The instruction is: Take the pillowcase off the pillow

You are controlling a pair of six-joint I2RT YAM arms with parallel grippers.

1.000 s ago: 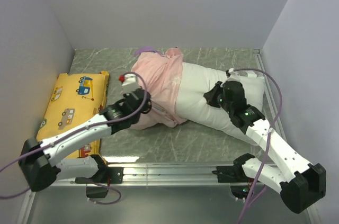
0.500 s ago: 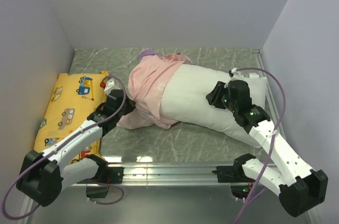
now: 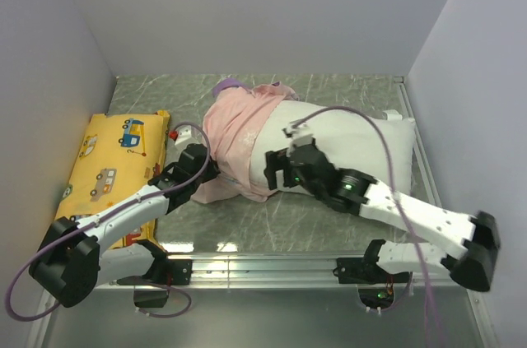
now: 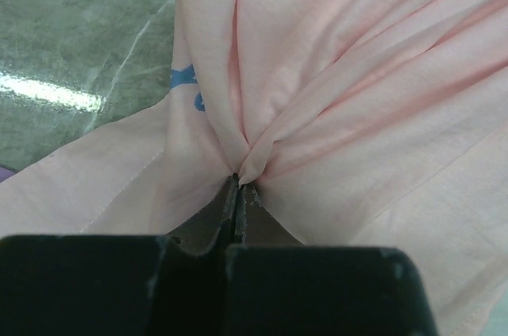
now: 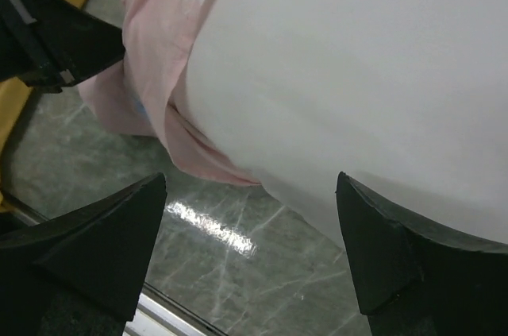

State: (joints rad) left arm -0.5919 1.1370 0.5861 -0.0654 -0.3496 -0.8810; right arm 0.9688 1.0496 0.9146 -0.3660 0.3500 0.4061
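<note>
White arms (image 3: 123, 211), black joints (image 3: 480, 243), purple cables (image 3: 329, 109), possibly green lights (image 3: 356, 186).

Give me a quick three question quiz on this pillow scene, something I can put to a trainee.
1. Which arm's side of the pillow sits inside the pillowcase?
2. True or false: the left claw is shut on a pinch of the pillowcase.
3. The right claw is: A) open, gripping nothing; B) shut on the pillow; C) shut on the pillowcase.

Key: 1 the left arm's side; 2 true; 3 A.
</note>
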